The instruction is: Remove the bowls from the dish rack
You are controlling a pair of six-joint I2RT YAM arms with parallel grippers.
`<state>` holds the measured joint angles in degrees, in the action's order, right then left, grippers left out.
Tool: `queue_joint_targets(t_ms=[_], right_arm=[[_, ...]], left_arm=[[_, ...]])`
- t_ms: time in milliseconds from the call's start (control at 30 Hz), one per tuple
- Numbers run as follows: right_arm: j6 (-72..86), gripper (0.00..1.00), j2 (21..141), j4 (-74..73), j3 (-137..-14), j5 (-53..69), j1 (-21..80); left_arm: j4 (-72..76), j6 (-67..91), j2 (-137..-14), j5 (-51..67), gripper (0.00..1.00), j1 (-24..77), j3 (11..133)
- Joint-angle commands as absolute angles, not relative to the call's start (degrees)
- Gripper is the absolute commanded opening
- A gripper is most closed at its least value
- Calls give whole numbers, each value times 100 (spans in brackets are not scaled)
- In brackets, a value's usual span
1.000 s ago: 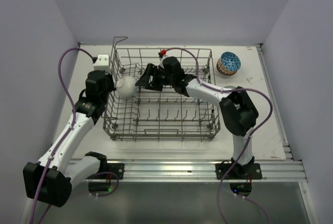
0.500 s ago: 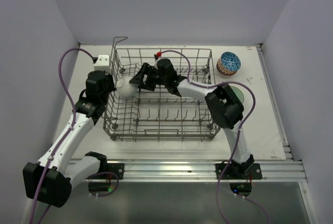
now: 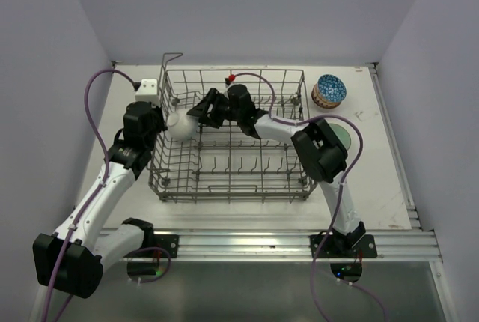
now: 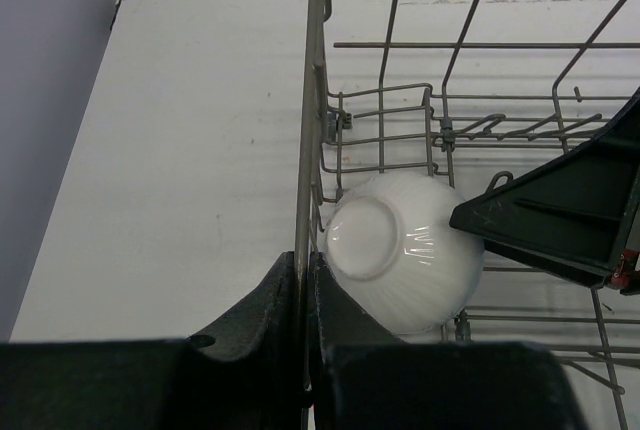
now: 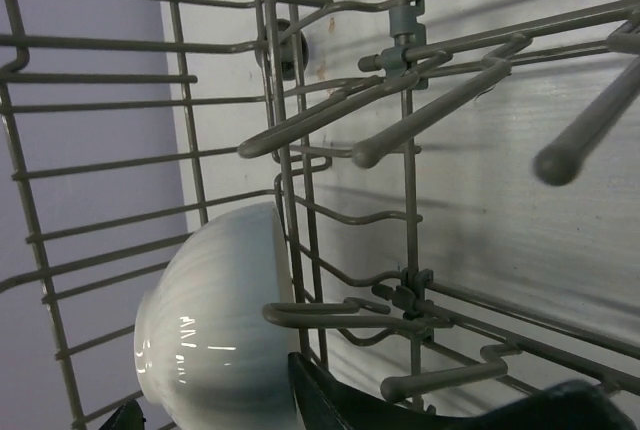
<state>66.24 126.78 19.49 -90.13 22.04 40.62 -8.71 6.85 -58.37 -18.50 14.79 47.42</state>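
Observation:
A plain white bowl (image 3: 179, 123) lies on its side against the left wall inside the grey wire dish rack (image 3: 232, 187). My left gripper (image 3: 158, 123) is shut on a wire of that left wall (image 4: 307, 280), with the bowl (image 4: 400, 255) just to its right. My right gripper (image 3: 197, 112) is open inside the rack, its fingers on either side of the bowl (image 5: 215, 330). One finger (image 4: 560, 215) touches the bowl's side. A blue patterned bowl (image 3: 328, 90) and a pale green bowl (image 3: 343, 135) sit on the table to the right of the rack.
The small white camera housing on my left gripper is at the back left beside the rack. A raised wire loop (image 3: 172, 58) stands at the rack's back left corner. Upright tines (image 5: 440, 110) crowd round my right gripper. Walls close in the table on the left, the back and the right.
My right arm has reached further left across the rack, bringing its fingers round the white bowl. Its elbow swung left and uncovered the green bowl. The left arm has not moved.

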Motion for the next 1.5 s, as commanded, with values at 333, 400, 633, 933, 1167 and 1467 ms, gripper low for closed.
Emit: queue_joint_targets(t_ms=[333, 400, 633, 933, 1167, 1467], right_arm=[[7629, 45, 13078, 4913, -8886, 3120, 4271], [7585, 44, 13069, 4922, -8903, 3190, 4280], [6883, 43, 12981, 3851, -9044, 3366, 4307], [6970, 8, 12999, 3893, -9211, 3410, 4315], [7373, 4, 12841, 4569, -9097, 3410, 4315], [7330, 0, 12210, 4720, -9044, 3463, 4315]], left_arm=[[-826, 703, -5695, -1564, 0, 1679, 4772], [-817, 703, -5713, -1582, 0, 1679, 4764], [-817, 694, -5722, -1582, 0, 1679, 4772], [-826, 694, -5722, -1608, 0, 1687, 4773], [-887, 686, -5748, -1775, 0, 1687, 4781], [-896, 703, -5748, -1907, 0, 1687, 4781]])
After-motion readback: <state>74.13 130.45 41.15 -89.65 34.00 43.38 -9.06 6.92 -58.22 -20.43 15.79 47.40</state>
